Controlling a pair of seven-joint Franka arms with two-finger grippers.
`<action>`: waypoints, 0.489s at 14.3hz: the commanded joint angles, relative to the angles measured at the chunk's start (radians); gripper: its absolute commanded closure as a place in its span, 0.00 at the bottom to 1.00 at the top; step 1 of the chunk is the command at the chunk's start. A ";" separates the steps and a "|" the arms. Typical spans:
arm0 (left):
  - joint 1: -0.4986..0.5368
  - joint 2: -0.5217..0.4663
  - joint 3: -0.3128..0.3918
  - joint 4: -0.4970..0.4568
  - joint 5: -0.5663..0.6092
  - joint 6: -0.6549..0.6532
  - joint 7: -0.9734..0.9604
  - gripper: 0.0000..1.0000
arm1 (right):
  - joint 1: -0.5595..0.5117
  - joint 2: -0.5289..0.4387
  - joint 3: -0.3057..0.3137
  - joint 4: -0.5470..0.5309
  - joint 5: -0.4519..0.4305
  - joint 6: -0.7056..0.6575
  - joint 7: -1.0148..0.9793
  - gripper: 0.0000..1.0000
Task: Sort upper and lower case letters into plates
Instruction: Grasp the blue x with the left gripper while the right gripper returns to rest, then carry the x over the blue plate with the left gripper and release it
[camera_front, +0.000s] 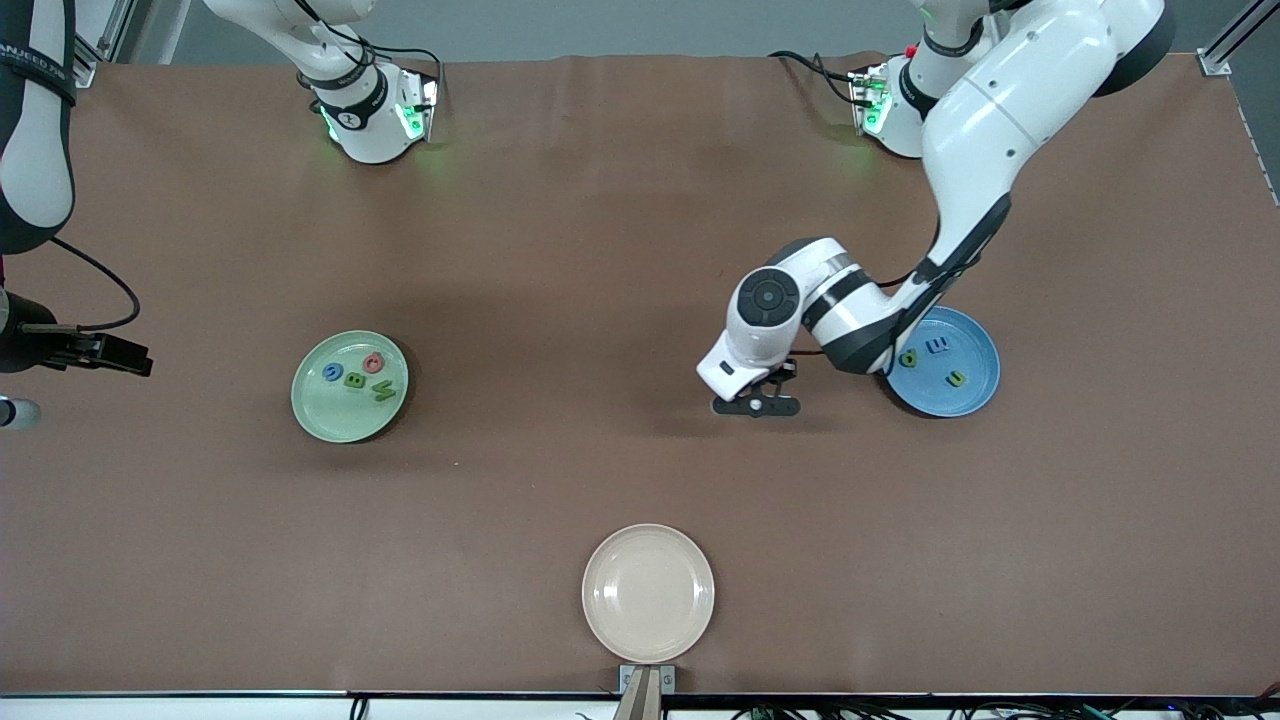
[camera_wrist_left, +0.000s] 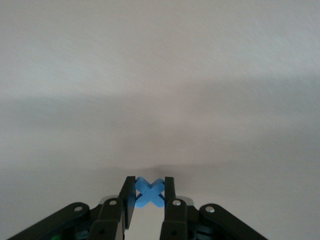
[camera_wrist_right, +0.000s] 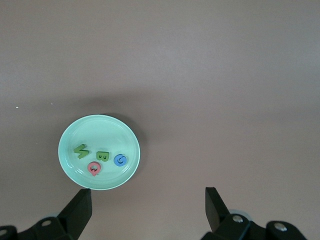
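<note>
Front view: green plate (camera_front: 312, 411) four letters; blue plate (camera_front: 975, 398) three.

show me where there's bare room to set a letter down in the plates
Cream plate is fully bare. Green plate holds four letters in its middle; only its rim ring is free. Blue plate holds three letters toward the left arm, which overhangs it; its camera-side part is bare.
</note>
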 joint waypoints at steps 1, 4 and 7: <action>0.140 -0.124 -0.061 -0.098 -0.002 -0.035 0.108 0.83 | -0.006 0.014 0.011 0.054 0.001 -0.022 -0.005 0.00; 0.442 -0.178 -0.241 -0.217 0.000 -0.037 0.259 0.83 | -0.009 0.014 0.012 0.063 0.032 -0.020 -0.003 0.00; 0.749 -0.188 -0.415 -0.342 0.053 -0.035 0.404 0.83 | -0.006 0.014 0.012 0.063 0.070 -0.051 0.000 0.00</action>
